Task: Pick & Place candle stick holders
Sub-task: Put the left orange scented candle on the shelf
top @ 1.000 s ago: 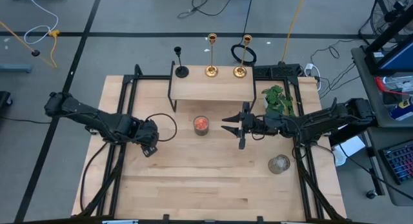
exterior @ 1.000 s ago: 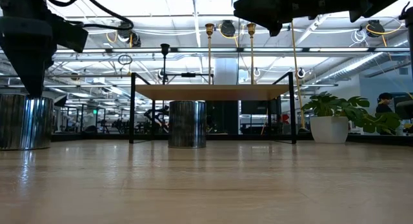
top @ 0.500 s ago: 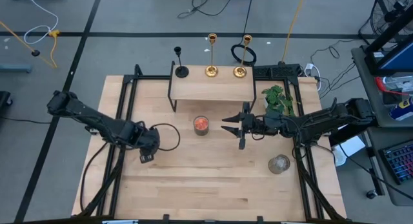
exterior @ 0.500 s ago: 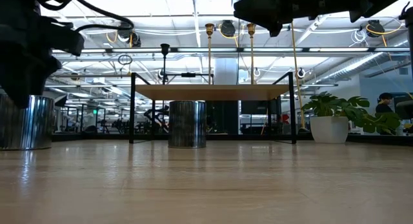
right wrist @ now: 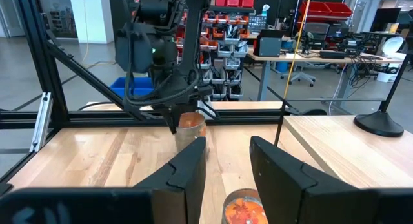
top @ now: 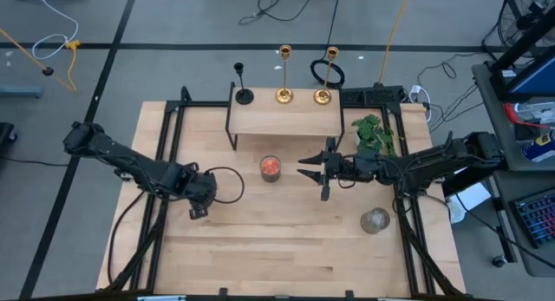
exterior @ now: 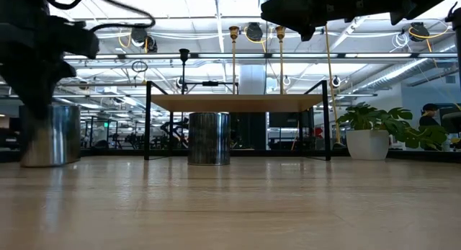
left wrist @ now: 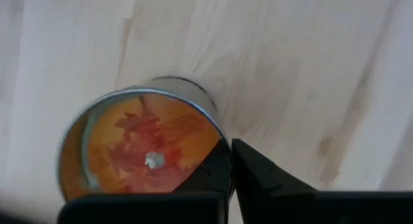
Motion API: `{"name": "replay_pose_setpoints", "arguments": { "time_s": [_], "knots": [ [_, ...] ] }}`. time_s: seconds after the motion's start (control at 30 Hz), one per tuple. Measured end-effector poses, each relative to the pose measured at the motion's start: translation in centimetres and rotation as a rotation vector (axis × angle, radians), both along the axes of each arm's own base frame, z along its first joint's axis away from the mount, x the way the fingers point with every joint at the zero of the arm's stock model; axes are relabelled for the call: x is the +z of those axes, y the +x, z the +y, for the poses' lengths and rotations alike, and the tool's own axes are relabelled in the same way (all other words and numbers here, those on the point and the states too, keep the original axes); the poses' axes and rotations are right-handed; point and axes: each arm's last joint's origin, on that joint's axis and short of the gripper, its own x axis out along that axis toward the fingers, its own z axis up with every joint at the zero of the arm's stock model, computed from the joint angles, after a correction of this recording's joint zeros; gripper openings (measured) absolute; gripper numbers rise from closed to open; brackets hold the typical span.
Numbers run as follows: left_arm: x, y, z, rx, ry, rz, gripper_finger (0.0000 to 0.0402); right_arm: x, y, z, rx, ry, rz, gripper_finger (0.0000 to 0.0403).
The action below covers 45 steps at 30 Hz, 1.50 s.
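Currently we are looking at an early step: none of the three candle holders is in hand yet. The black holder (top: 244,94) and the two gold holders (top: 284,93) (top: 323,94) are standing upright in a row along the far edge of the small raised shelf (top: 286,121) at the far side of the table (top: 286,249). The right gripper (top: 305,168) is hovering near the middle of the table, just right of the red candle jar (top: 270,168), with its pincer partly open and holding nothing. The left gripper (top: 199,202) is sitting low over the left part of the table, right against a second orange candle jar (left wrist: 139,153); it is gripping that jar by the rim. We are judging the next move to be moving the second jar with the left gripper. Reaching for a holder later calls for a careful approach, since the holders are standing close together and look easy to tip.
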Motion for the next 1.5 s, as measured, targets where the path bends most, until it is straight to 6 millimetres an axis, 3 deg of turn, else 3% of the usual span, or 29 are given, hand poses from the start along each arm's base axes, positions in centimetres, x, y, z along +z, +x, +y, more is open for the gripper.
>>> {"name": "replay_pose_setpoints", "arguments": {
  "time_s": [0.17,0.4,0.53,0.7,0.83,1.1,1.27,1.5],
  "knots": [
    [2.7,2.6,-1.5,-0.193,-0.035,-0.271,0.0007,0.0,0.0,0.0,-0.001,0.000,-0.003,0.0116],
    [10.1,5.1,-2.6,-0.454,0.060,-0.599,0.0005,0.1,0.0,0.0,-0.003,0.001,-0.009,0.0116],
    [13.0,5.8,-1.1,-0.487,0.200,-0.588,0.0008,0.1,0.0,0.0,-0.003,0.001,-0.014,0.0116],
    [15.6,7.7,2.8,-0.471,0.318,-0.469,0.0006,0.5,0.0,0.0,-0.003,0.005,-0.053,0.0116],
    [15.9,9.8,6.9,-0.432,0.385,-0.341,0.0008,0.5,0.0,0.0,-0.003,0.005,-0.051,0.0116],
    [13.4,11.5,14.2,-0.388,0.325,-0.205,0.0006,-0.2,0.0,0.0,-0.003,-0.002,0.024,0.0116],
    [13.3,10.8,16.9,-0.296,0.338,-0.190,0.0008,-0.4,0.0,0.0,-0.004,0.003,0.041,0.0116],
    [13.3,9.8,18.5,-0.218,0.300,-0.182,0.0011,-0.4,0.0,0.0,-0.004,0.003,0.045,0.0116]
  ]
}}
